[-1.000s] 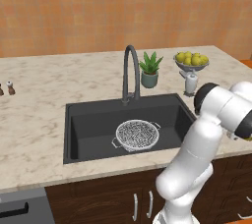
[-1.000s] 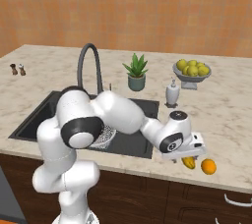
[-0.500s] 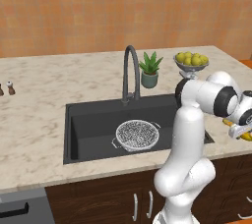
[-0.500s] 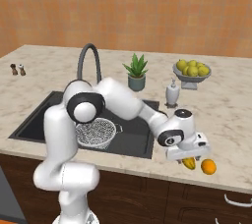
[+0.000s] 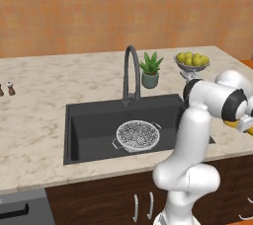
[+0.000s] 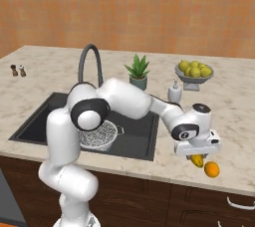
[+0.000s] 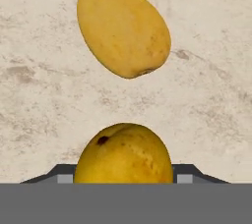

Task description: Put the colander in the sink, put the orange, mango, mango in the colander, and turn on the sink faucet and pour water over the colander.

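The arm has swung off to the right of the sink (image 5: 79,120), and the pincer (image 6: 197,155) has come down over the fruit on the counter (image 6: 234,121), its jaws narrowing from wide apart around one mango (image 7: 124,154); whether they already grip it I cannot tell. That suggests the first fruit pickup is starting. The colander (image 5: 138,134) sits in the sink, with no fruit in it. Count: one colander, two mangos, the second mango (image 7: 123,24) lying just beyond, and one orange (image 6: 212,169) beside the pincer, right of the sink.
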